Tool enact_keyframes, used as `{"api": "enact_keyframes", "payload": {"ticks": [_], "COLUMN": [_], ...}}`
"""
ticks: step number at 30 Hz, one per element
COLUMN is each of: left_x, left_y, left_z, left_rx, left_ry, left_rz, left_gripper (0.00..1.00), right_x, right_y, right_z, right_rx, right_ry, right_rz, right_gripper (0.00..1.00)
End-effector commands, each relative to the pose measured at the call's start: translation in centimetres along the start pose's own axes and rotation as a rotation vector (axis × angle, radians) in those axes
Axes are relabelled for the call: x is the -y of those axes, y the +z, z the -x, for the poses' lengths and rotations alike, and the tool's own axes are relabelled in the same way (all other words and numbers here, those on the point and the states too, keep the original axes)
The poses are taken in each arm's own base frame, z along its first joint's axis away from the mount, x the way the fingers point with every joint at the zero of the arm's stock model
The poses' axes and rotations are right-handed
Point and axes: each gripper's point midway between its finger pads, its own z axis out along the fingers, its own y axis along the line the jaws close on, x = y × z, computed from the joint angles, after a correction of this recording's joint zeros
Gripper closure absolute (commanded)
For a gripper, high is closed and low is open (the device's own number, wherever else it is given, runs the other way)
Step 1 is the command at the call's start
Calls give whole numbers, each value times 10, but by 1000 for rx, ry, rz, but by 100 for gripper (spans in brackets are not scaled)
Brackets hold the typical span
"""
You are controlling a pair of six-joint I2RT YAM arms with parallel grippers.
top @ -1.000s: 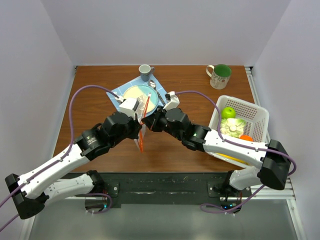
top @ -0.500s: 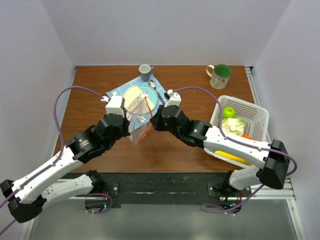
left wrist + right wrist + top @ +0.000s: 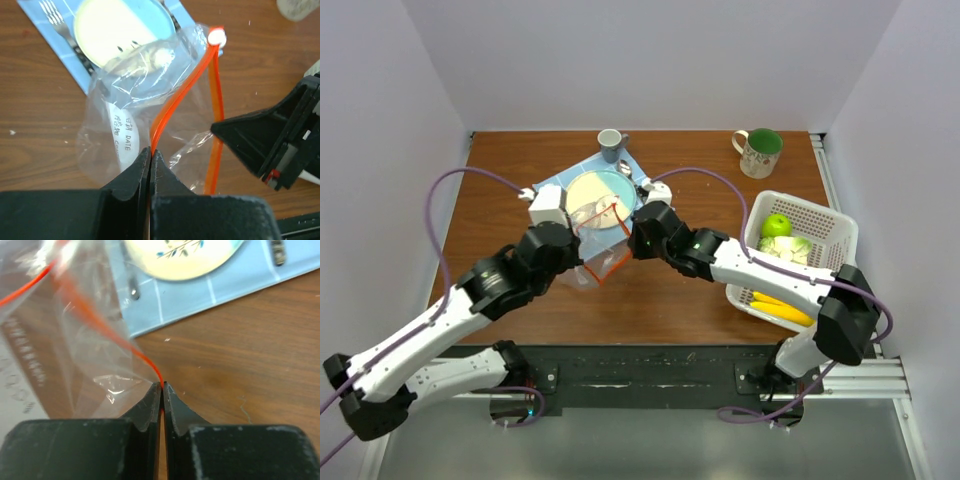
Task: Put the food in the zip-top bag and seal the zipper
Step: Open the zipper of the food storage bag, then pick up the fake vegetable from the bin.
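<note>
The clear zip-top bag (image 3: pixel 597 257) hangs between my two grippers just in front of the plate, its mouth spread into an open loop. My left gripper (image 3: pixel 582 234) is shut on the left side of the orange-red zipper (image 3: pixel 180 92), as the left wrist view (image 3: pixel 150 150) shows. My right gripper (image 3: pixel 630 244) is shut on the opposite zipper strip (image 3: pixel 145 360), seen in the right wrist view (image 3: pixel 161 386). The bag is empty. The green apple (image 3: pixel 777 224), leafy piece (image 3: pixel 786 246) and banana (image 3: pixel 778 309) lie in the white basket (image 3: pixel 832 226). The orange is hidden.
A pale plate (image 3: pixel 596 190) lies on a blue placemat (image 3: pixel 552 186) with cutlery, right behind the bag. A grey cup (image 3: pixel 610 144) stands behind it. A mug with a green inside (image 3: pixel 758 152) stands at the back right. The basket sits at the table's right edge.
The bag hung as a flat closed strip between the grippers. The grippers have drawn apart, left going left and right going right, and the mouth now gapes open.
</note>
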Motion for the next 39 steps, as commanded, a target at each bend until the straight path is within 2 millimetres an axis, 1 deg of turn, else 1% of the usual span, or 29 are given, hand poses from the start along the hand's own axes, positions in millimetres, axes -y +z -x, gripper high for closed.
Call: {"api": "enact_keyframes", "payload": {"ticks": [1, 3, 6, 9, 10, 11, 12, 13, 14, 15, 16, 18, 19, 20, 21, 22, 24, 25, 26, 27, 29, 30, 32, 33, 34, 35, 37, 38, 39], "left_x": [29, 32, 44, 55, 58, 64, 68, 70, 82, 85, 86, 94, 96, 97, 97, 97, 100, 101, 104, 106, 107, 108, 112, 112, 112, 109, 109, 108, 108], "left_y": [25, 37, 47, 53, 54, 56, 58, 60, 60, 62, 67, 68, 71, 72, 74, 77, 76, 77, 75, 75, 74, 75, 73, 73, 73, 75, 75, 76, 75], "left_z": [-26, -39, -44, -44, -44, -43, -43, -43, -41, -41, -41, -41, -41, -44, -47, -46, -51, -52, -55, -54, -54, -53, -55, -56, -57, -57, -59, -59, -58], "left_rx": [-71, -93, -94, -88, -88, -85, -87, -90, -97, -105, -113, -118, -116, -133, -143, -148, -181, -187, -204, -207, -212, -208, -226, -229, -232, -231, -242, -242, -242], "left_ry": [-57, -68, -99, -126, -131, -143, -149, -159, -178, -186, -197, -209, -214, -216, -217, -229, -240, -245, -246, -245, -240, -236, -228, -221, -216, -214, -215, -216, -213], "left_rz": [-66, -61, -91, -128, -138, -165, -184, -200, -258, -279, -288, -332, -340, -353, -358, -362, -392, -403, -425, -436, -448, -450, -473, -478, -479, -476, -488, -488, -494], "left_gripper": [100, 100, 100, 100, 100, 100, 100, 100, 100, 100, 100, 100, 100, 100, 100, 100, 100, 100, 100, 100, 100, 100, 100, 100, 100, 100, 100, 100, 100], "right_x": [-35, -31, -14, 10, 23, 32, 41, 58, 75, 87, 111, 139, 166, 179, 196, 221, 248, 271, 282, 304, 318, 336, 345, 361, 363, 376, 384, 396, 402], "right_y": [-9, -11, -23, -48, -56, -73, -80, -90, -105, -113, -121, -132, -136, -141, -151, -161, -172, -180, -180, -184, -174, -174, -162, -165, -158, -156, -143, -145, -138], "right_z": [4, 0, 2, 11, 8, 21, 20, 17, 28, 29, 25, 27, 33, 36, 41, 45, 50, 52, 50, 53, 45, 47, 39, 48, 48, 51, 40, 44, 31], "right_rx": [4, -4, 7, 54, 48, 101, 105, 101, 160, 180, 168, 165, 175, 189, 219, 234, 242, 249, 238, 246, 202, 220, 183, 235, 234, 276, 262, 296, 275], "right_ry": [-21, -16, -5, 12, 10, 30, 48, 48, 62, 89, 88, 136, 187, 208, 218, 250, 258, 301, 319, 355, 395, 445, 461, 501, 516, 533, 576, 599, 620], "right_rz": [147, 134, 66, -14, -56, -80, -114, -174, -242, -287, -368, -419, -482, -513, -562, -647, -745, -815, -838, -888, -869, -892, -842, -846, -804, -796, -743, -741, -734], "right_gripper": [79, 66, 51, 39, 37, 37, 36, 34, 34, 33, 32, 31, 31, 31, 27, 23, 13, 10, 6, 5, 1, 1, 1, 1, 1, 1, 1, 1, 1]}}
